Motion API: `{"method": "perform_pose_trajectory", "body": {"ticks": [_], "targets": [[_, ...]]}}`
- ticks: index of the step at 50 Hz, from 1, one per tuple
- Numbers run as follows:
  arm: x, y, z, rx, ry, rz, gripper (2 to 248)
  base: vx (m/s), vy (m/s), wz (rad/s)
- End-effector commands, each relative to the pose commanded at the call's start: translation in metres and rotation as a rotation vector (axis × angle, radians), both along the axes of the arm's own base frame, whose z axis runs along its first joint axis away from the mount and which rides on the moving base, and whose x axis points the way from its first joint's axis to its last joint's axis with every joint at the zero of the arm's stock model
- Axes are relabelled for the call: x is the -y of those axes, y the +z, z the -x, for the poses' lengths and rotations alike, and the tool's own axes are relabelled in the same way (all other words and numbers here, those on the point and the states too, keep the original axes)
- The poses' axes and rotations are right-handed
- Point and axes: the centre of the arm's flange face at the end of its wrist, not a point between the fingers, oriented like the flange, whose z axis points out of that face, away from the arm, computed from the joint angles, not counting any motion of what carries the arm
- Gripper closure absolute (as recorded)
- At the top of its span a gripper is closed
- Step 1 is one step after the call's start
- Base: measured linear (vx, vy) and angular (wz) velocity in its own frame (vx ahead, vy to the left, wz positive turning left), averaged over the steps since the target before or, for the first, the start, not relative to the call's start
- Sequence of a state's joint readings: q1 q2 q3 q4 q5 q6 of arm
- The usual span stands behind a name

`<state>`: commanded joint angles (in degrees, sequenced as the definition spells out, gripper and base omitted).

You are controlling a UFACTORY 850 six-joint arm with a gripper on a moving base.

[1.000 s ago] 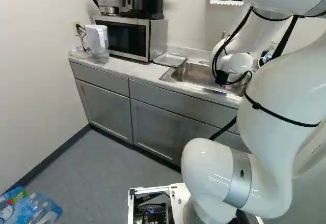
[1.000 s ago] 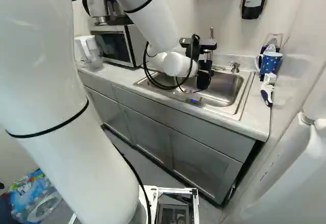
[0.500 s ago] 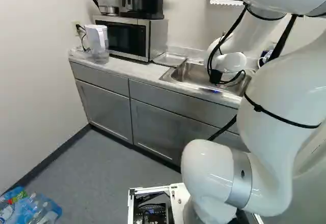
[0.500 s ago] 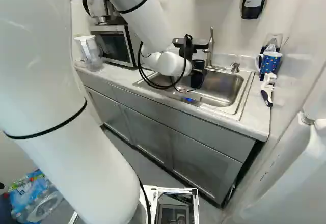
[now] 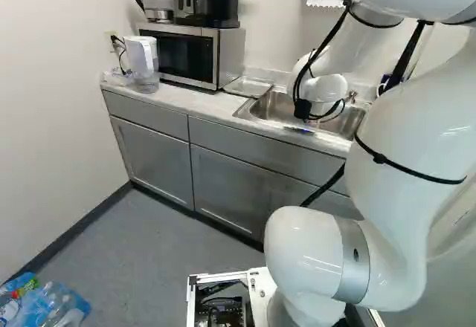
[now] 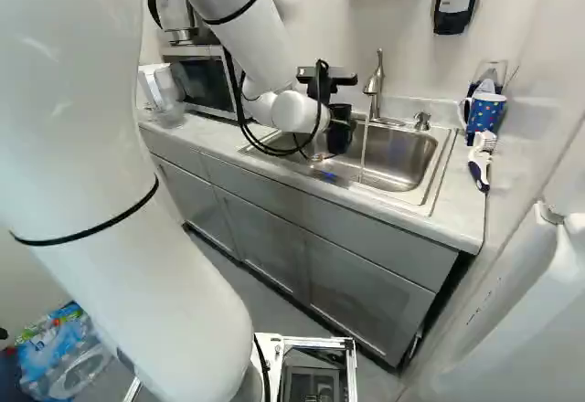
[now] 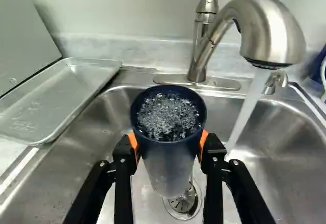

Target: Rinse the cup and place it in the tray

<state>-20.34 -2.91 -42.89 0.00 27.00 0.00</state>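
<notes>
1. Left base view: the base holds its place, but the arm [image 5: 323, 89] has shifted across the sink [image 5: 279, 105], nearer the tray [image 5: 248, 86], which lies on the bench [image 5: 178, 98] just beside the sink's microwave-side rim.
2. Right base view: the cup [image 6: 339, 137] has travelled with the arm, away from the faucet [image 6: 376, 91] behind the sink; a water stream [image 6: 364, 151] now shows, falling freely into the sink.
3. Wrist view: the end effector [image 7: 169, 147] stands partly open, its orange pads [image 7: 133, 145] gripping both sides of the cup, upright above the sink's drain [image 7: 182, 201]. Bubbly water fills it, so it likely needs emptying into the sink before placing; tilting near the tray could spill.
</notes>
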Motion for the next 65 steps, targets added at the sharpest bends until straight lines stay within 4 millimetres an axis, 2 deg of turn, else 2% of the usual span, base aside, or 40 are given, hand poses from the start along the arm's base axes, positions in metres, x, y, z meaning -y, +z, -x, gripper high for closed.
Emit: {"method": "perform_pose_trajectory", "body": {"ticks": [14, 28, 65], "targets": [[-0.016, 0.015, -0.018, 0.029, 0.042, 0.01, 124, 0.0, 0.0, 0.0], [-0.023, 0.03, -0.035, 0.06, 0.065, 0.02, 124, 0.0, 0.0, 0.0], [-0.025, 0.067, -0.029, 0.099, 0.066, 0.033, 124, 0.0, 0.0, 0.0]]}}
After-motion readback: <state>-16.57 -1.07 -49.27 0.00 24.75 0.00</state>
